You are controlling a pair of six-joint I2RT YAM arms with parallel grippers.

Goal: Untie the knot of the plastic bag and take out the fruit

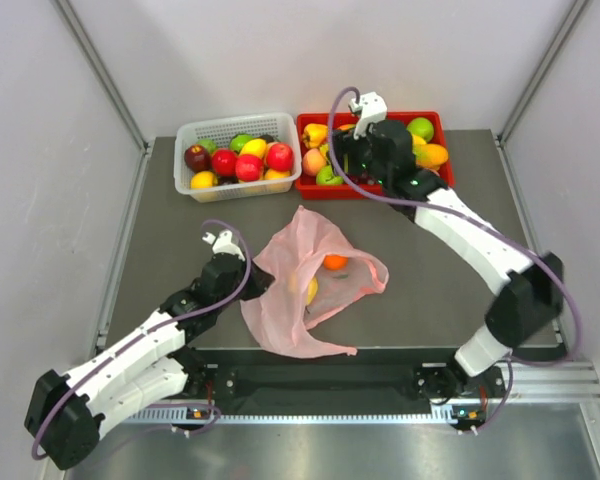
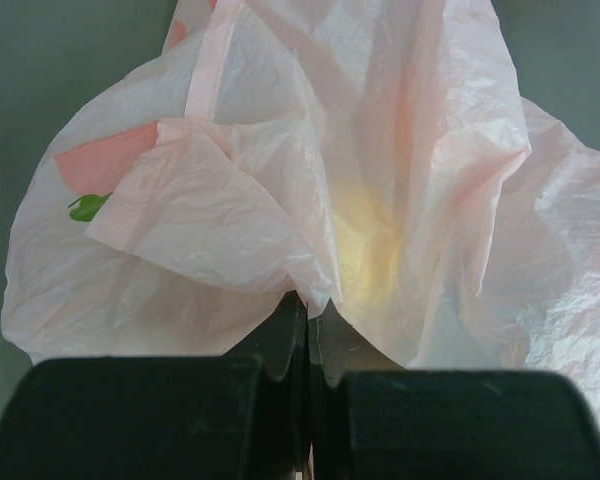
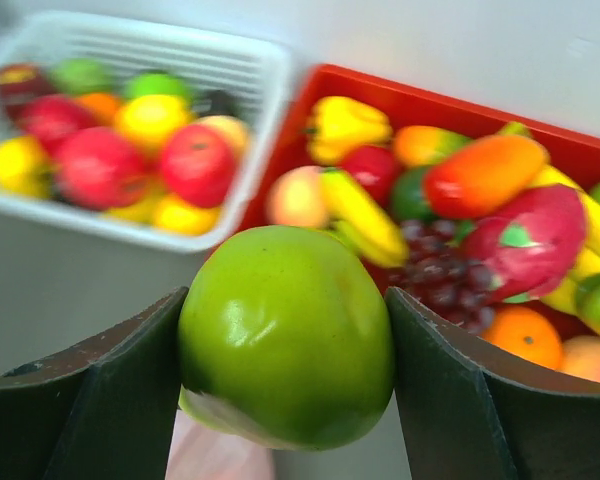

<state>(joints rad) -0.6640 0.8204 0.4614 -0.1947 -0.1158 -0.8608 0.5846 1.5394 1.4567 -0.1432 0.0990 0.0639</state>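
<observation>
- The left gripper [image 2: 308, 335] has its jaws pressed flat together on a fold of the plastic bag [image 1: 305, 300], at the bag's left edge. It holds thin film only. Risk: a hard pull tears the film or lets it slip free, or drags the whole bag across the table [image 1: 430, 280].
- The plastic bag lies crumpled at mid-table. Its mouth appears loose, and the knot cannot be made out in any view. Risk: folds collapse over the opening and hide the contents from the next reach.
- An orange piece [image 1: 334, 262] and a yellow piece [image 1: 310, 290] show through the film inside the bag. Risk: if the held edge is lifted or tilted, they roll out uncontrolled toward the near table edge.
- The right gripper [image 1: 342, 165] is well apart from the bag, above the left end of the red tray [image 1: 432, 116]. Its fingers are spread wide and clamp a green fruit [image 3: 285, 335] across its girth. Risk: the glossy round skin squirts out of the grip. The fruit may also bounce off the heaped tray on release, or fall toward the white basket [image 1: 230, 190] beside it.
</observation>
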